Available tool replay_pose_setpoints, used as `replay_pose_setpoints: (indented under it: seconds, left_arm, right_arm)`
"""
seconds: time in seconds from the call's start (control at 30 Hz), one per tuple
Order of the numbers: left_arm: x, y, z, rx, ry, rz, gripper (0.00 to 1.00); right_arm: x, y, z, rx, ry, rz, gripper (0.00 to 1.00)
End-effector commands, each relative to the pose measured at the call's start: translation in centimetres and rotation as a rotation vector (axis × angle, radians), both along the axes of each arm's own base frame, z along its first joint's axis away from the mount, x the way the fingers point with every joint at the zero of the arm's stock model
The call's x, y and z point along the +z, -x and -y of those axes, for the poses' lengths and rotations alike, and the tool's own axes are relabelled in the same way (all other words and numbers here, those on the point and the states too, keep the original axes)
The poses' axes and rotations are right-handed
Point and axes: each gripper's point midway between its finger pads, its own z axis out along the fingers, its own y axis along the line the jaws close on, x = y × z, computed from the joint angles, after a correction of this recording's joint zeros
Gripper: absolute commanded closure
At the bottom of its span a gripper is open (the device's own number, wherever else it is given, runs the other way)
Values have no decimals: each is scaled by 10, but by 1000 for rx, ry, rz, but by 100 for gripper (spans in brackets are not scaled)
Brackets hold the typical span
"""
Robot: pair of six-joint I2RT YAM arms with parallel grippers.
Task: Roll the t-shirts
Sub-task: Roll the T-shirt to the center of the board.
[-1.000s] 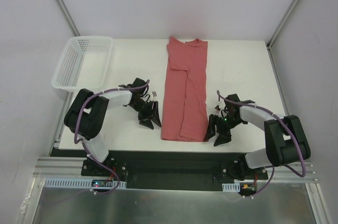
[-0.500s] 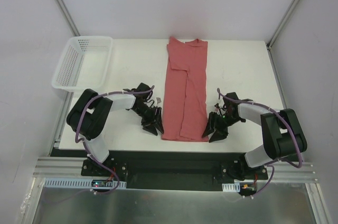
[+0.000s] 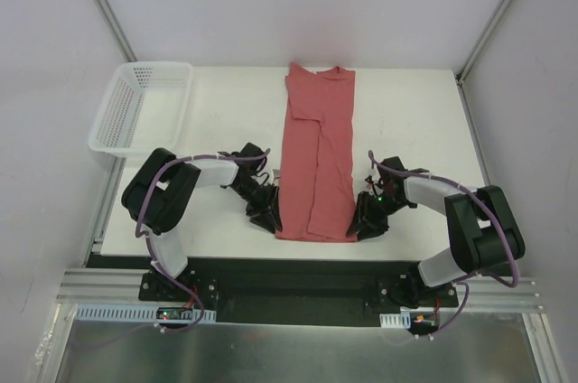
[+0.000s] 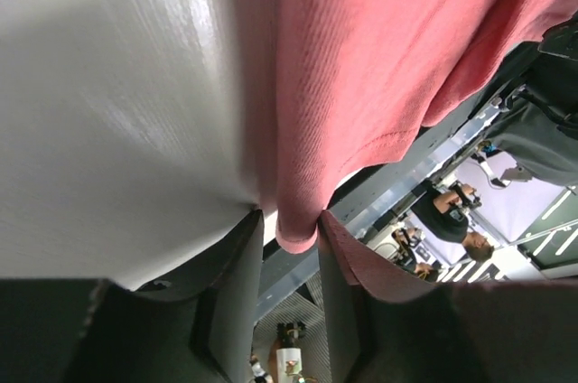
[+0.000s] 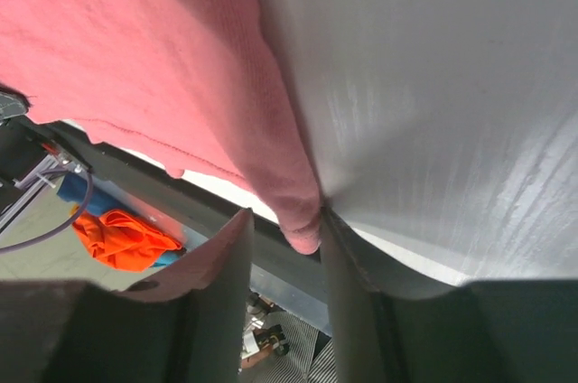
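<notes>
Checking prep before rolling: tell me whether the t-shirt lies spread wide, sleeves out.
No, the salmon-red t-shirt lies folded into a narrow lengthwise strip, sleeves tucked in.

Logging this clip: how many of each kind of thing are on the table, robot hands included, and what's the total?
Salmon-red t-shirt: 1
White perforated basket: 1
Robot hands: 2 (left hand, right hand)
Total: 4
</notes>
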Motion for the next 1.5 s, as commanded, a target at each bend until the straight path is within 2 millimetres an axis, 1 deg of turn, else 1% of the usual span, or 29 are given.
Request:
replay_pose_setpoints:
  seconds: [0.0,0.03,0.1,0.13,0.2,0.23,0.33,0.43,0.53,0.7,0.77,0.87,1.03,1.1,1.13,1.17,1.23,1.27,1.3,1.33,1.37,1.4,1.43,1.47]
  left_arm:
    - [-14,-5,-3,0,-61,21,71]
    - [-13,-6,-2,-1,-59,23,74]
    - [-12,-6,0,-9,-43,26,78]
    - [-11,-7,2,-12,-37,31,86]
    - [-6,-8,5,-25,-13,50,95]
    - [-4,-9,6,-31,0,59,100]
    - [5,-13,8,-40,22,103,100]
    - [18,-16,12,-49,55,141,100]
    - [33,-22,19,-67,102,185,100]
    - [50,-29,22,-87,139,259,100]
    - [55,-35,21,-86,138,288,100]
    - [60,-50,15,-58,119,331,100]
    - [56,-68,4,-16,80,326,100]
    - [59,-78,3,-15,66,350,100]
    - [57,-85,0,-8,40,372,100]
    - [62,-97,-1,-8,31,413,100]
    - [62,-105,-4,-10,14,425,100]
    - [64,-115,-4,-5,14,437,100]
    - [65,-118,-4,-4,12,440,100]
    - [68,-125,-4,1,12,454,100]
    - [64,-129,-5,3,5,449,100]
    - [63,-131,-4,2,2,449,100]
    - [64,-135,-3,1,1,456,100]
    - [59,-138,-4,1,-11,453,100]
  right_arm:
    - [-18,-16,15,8,121,85,65]
    - [-19,-16,15,7,119,82,70]
    - [-19,-16,15,9,117,84,74]
    - [-19,-17,14,10,115,90,78]
    - [-18,-19,15,17,114,108,81]
    - [-16,-20,15,18,106,113,88]
    - [-6,-20,12,39,57,148,99]
    - [10,-16,4,81,-15,175,99]
    - [21,-12,2,106,-55,176,99]
    - [40,-20,-3,99,-108,201,99]
    - [47,-28,-2,79,-124,219,99]
    - [54,-41,2,45,-128,247,99]
    - [62,-63,8,28,-113,304,99]
    - [66,-76,7,25,-112,337,99]
    - [67,-82,8,18,-106,351,99]
    - [70,-90,8,13,-104,367,99]
    - [74,-105,7,-2,-107,404,99]
    - [72,-111,6,-6,-107,406,99]
    - [77,-120,6,-11,-106,426,99]
    - [78,-125,5,-9,-109,430,99]
    - [78,-128,4,-2,-109,435,99]
    - [76,-136,4,6,-105,441,99]
    - [76,-140,5,8,-99,442,99]
    - [75,-142,5,13,-91,440,99]
